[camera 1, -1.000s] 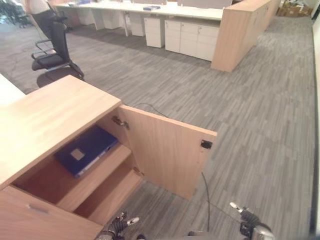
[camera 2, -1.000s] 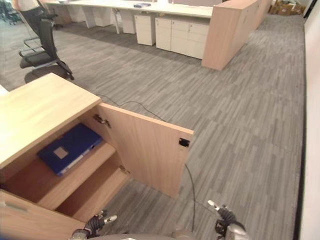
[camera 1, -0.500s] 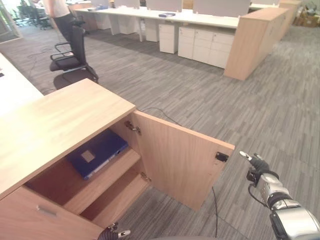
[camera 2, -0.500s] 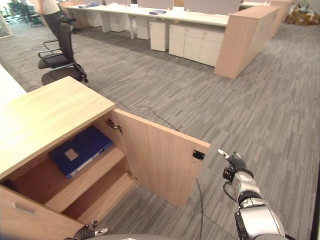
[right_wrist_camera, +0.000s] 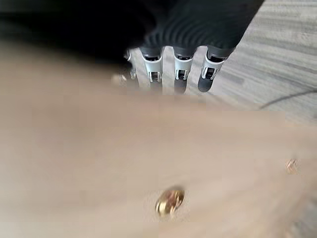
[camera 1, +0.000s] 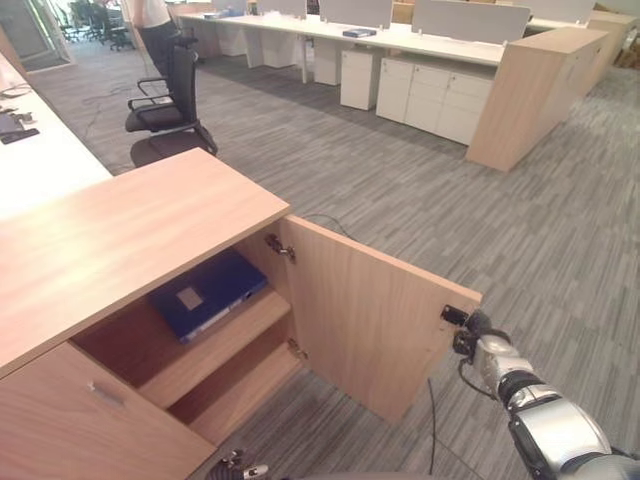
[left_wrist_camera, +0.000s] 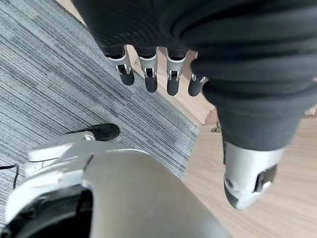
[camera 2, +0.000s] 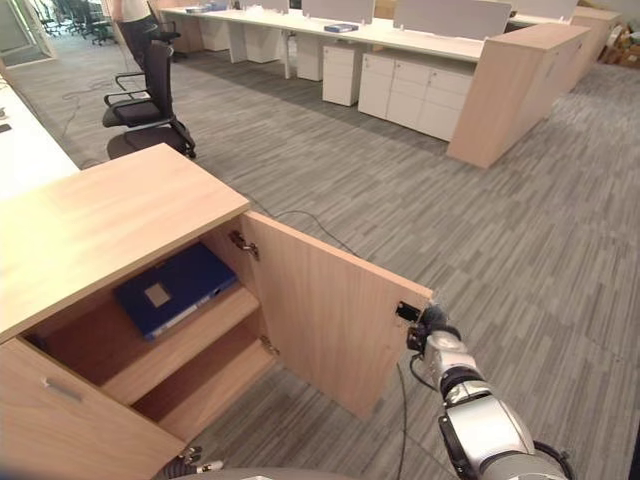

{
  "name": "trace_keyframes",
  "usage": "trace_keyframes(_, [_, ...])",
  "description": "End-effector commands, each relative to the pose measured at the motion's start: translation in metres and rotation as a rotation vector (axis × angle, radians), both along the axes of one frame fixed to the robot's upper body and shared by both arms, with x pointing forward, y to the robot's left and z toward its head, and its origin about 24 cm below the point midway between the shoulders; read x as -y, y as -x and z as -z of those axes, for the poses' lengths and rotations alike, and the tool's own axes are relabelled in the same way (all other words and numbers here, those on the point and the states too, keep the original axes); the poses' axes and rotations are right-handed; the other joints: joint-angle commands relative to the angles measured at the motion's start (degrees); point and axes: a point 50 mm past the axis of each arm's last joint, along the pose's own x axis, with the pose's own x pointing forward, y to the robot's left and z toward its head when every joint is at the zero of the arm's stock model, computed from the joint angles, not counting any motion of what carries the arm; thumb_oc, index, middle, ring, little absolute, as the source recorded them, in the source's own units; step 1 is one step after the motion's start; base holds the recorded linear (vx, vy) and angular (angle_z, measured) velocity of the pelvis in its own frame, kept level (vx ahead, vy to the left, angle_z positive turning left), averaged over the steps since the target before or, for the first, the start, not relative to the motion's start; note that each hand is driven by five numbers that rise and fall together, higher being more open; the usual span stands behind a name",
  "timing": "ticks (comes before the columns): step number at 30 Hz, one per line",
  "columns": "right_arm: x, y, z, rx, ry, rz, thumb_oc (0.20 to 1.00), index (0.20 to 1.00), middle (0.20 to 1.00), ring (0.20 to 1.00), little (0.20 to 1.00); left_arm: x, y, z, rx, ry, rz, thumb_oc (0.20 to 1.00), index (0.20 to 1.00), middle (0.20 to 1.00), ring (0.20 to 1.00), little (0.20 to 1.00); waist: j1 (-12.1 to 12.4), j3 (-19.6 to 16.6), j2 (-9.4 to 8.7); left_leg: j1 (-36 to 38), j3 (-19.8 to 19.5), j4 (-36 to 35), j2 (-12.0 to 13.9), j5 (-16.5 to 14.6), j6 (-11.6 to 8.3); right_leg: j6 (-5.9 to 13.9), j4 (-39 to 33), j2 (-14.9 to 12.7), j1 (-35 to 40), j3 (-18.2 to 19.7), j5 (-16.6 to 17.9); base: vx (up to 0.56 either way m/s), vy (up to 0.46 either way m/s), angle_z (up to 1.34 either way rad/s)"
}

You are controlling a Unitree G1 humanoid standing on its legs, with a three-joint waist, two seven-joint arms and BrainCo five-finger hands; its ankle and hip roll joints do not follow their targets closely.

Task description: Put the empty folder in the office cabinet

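Blue folder (camera 1: 207, 293) flat on cabinet (camera 1: 130, 232) shelf

Folder (camera 1: 207, 295) on upper shelf (camera 1: 225, 340) inside cabinet (camera 1: 120, 240); door (camera 1: 375, 320) open rightward.

Right hand (right_wrist_camera: 178, 37): straight fingers (right_wrist_camera: 181, 72) extend beyond the free edge of the cabinet door (right_wrist_camera: 99, 163), apparently against it. A brass-coloured fitting (right_wrist_camera: 169, 201) sits on the panel; grey carpet (right_wrist_camera: 282, 64) lies beyond.

Wooden cabinet shelf (camera 1: 215, 345), blue folder (camera 1: 208, 294) lying flat on it
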Motion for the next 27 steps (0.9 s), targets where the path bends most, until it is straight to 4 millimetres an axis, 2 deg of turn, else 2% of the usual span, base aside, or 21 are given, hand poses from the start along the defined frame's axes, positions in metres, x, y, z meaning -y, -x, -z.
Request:
trace_keyframes(1, [-0.033,-0.016,-0.008,0.083,-0.047,-0.107,1.000,1.000,1.000,1.000,1.000,-0.003,-0.016,-0.002,0.026,-0.039,0.036,1.000,1.000,1.000,1.000,1.000,0.9,0.3,-2.15,1.1,-0.4,0.2,0.0,-1.9,-1.07,3.04,0.4,-1.1,0.7,-1.4,-4.0,0.00,0.000,0.00])
trace_keyframes(6, [-0.065,0.009,0.008,0.088,-0.114,-0.269,1.000,1.000,1.000,1.000,1.000,-0.012,-0.015,-0.003,0.030,-0.067,-0.022,1.000,1.000,1.000,1.000,1.000,-0.1,1.0,-2.20,0.5,-0.6,0.2,0.0,-1.7,-1.30,2.98,0.4,-1.2,0.1,-1.7,-3.9,0.00,-0.007,0.05])
trace_keyframes(13, [-0.079,0.039,0.012,0.117,-0.143,-0.422,1.000,1.000,1.000,1.000,1.000,-0.026,-0.021,-0.009,0.066,-0.100,-0.085,1.000,1.000,1.000,1.000,1.000,-0.7,1.9,-2.31,-0.3,-1.6,0.3,0.1,-1.3,-1.61,2.90,0.4,-1.4,-0.1,-2.2,-4.0,0.00,-0.021,0.05])
trace_keyframes(16, [-0.083,0.050,0.012,0.115,-0.130,-0.501,1.000,1.000,1.000,1.000,1.000,-0.030,-0.027,-0.012,0.091,-0.110,-0.074,1.000,1.000,1.000,1.000,1.000,-0.8,2.4,-2.36,-1.1,-3.1,0.6,0.0,-1.1,-1.84,2.79,0.4,-1.6,-0.2,-2.7,-4.2,0.00,-0.043,0.10])
trace_keyframes(18, [-0.092,0.057,0.014,0.103,-0.128,-0.579,1.000,1.000,1.000,1.000,1.000,-0.033,-0.033,-0.014,0.106,-0.118,-0.069,1.000,1.000,1.000,1.000,1.000,-0.3,2.6,-2.32,-1.8,-4.4,0.7,0.1,-0.8,-2.07,2.50,0.4,-1.6,0.0,-3.6,-4.5,0.02,-0.079,0.36])
trace_keyframes(20, [-0.097,0.056,0.013,0.109,-0.134,-0.598,1.000,1.000,1.000,1.000,1.000,-0.033,-0.034,-0.015,0.110,-0.121,-0.068,1.000,1.000,1.000,1.000,1.000,-0.1,2.7,-2.29,-2.0,-4.7,0.7,0.1,-0.6,-2.19,2.43,0.4,-1.5,0.0,-4.0,-4.6,0.01,-0.046,0.35])
trace_keyframes(24, [-0.122,0.051,0.007,0.140,-0.175,-0.663,1.000,1.000,1.000,1.000,1.000,-0.037,-0.042,-0.018,0.142,-0.130,-0.090,1.000,1.000,1.000,1.000,1.000,1.5,3.5,-2.14,-3.8,-7.1,1.0,0.1,0.3,-2.84,2.18,0.6,-1.3,-0.5,-5.6,-4.9,-0.03,-0.053,0.25])
trace_keyframes(27, [-0.139,0.040,-0.003,0.194,-0.203,-0.687,1.000,1.000,1.000,1.000,1.000,-0.038,-0.054,-0.022,0.181,-0.136,-0.123,1.000,1.000,1.000,1.000,1.000,3.7,4.9,-2.17,-8.1,-10.9,1.7,-0.4,2.1,-4.01,1.98,0.7,-1.8,-1.7,-8.4,-5.0,-0.13,-0.045,0.51])
